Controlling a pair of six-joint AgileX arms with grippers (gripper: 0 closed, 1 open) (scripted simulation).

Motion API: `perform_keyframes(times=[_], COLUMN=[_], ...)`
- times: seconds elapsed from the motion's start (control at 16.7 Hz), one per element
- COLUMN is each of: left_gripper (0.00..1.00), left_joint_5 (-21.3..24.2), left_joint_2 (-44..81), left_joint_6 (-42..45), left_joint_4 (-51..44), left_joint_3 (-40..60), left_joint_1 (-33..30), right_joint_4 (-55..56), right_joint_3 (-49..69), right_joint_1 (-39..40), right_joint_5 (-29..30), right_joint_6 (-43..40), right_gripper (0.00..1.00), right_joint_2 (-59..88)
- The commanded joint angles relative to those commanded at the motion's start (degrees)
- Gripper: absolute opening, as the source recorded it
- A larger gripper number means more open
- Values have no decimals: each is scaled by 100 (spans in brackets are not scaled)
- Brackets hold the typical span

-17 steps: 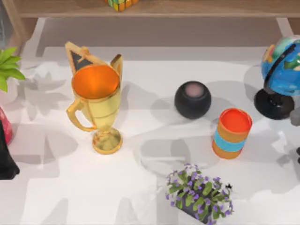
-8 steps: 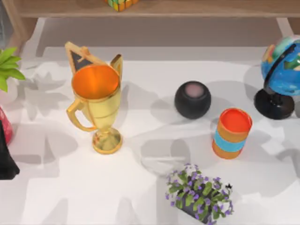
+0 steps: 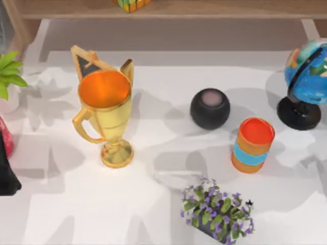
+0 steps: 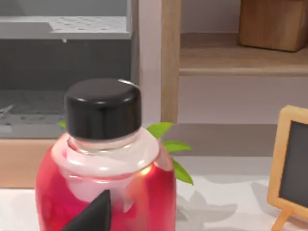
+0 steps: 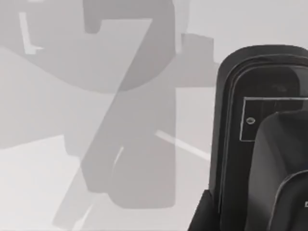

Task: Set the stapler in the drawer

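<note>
White tabletop is carrying a gold trophy (image 3: 104, 117) and a black speaker (image 3: 210, 108). The left arm (image 3: 6, 176) is sitting parked at its left edge, beside a red bottle (image 4: 103, 192). Reaching is, I judge, the step in hand: the right wrist view is facing a black body (image 5: 262, 144), possibly the stapler, lying on the table. Whether either grip is open I cannot tell. The next move is calling for centring over that body before closing.

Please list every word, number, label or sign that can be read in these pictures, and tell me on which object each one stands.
No text can be read.
Chalkboard: blank.
Globe: colour patches, no legible names.
Bottle: no label in view.
Black object: a framed panel, nothing legible.
</note>
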Motion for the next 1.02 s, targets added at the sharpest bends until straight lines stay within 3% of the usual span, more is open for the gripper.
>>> perform_keyframes(times=[0.48,1.02], left_gripper=[100,100], left_joint_5=[0,0], left_joint_2=[0,0], left_joint_6=[0,0], left_joint_4=[0,0], left_joint_3=[0,0], left_joint_1=[0,0], right_joint_4=[-847,-2285], right_joint_3=[2598,6851], right_joint_1=[-958,-1808], right_joint_5=[184,219], right_joint_6=[143,389], right_gripper=[0,0], right_joint_2=[-251,3136])
